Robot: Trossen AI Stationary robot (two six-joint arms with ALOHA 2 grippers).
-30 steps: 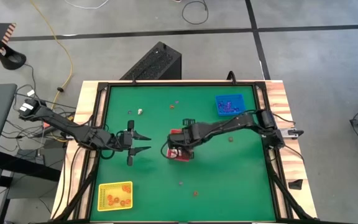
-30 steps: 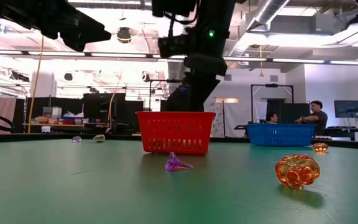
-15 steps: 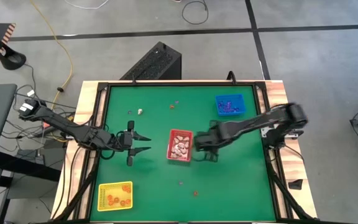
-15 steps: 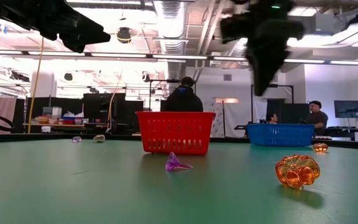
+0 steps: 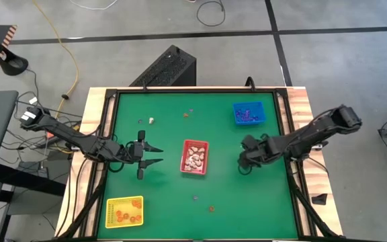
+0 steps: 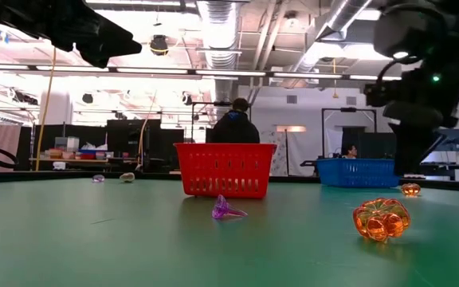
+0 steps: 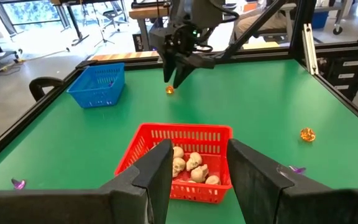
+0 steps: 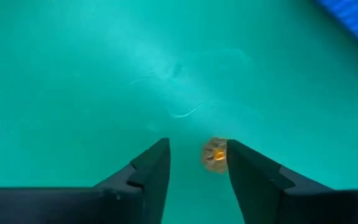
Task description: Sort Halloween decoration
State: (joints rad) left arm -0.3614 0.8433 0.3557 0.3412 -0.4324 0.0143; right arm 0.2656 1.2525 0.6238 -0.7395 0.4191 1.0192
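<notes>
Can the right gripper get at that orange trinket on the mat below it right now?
Probably yes. The right gripper hangs open over the orange trinket, which shows between its fingers on bare green mat, nothing crowding it. The blue tray stands clear.

Two dark jointed arms, black two-fingered hands.

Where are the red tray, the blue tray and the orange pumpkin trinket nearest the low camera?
red tray (image 6: 225, 169), low view, front mesh wall.
blue tray (image 5: 248, 122), high view, near rim.
orange pumpkin trinket (image 6: 381, 218), low view, middle of its body.
</notes>
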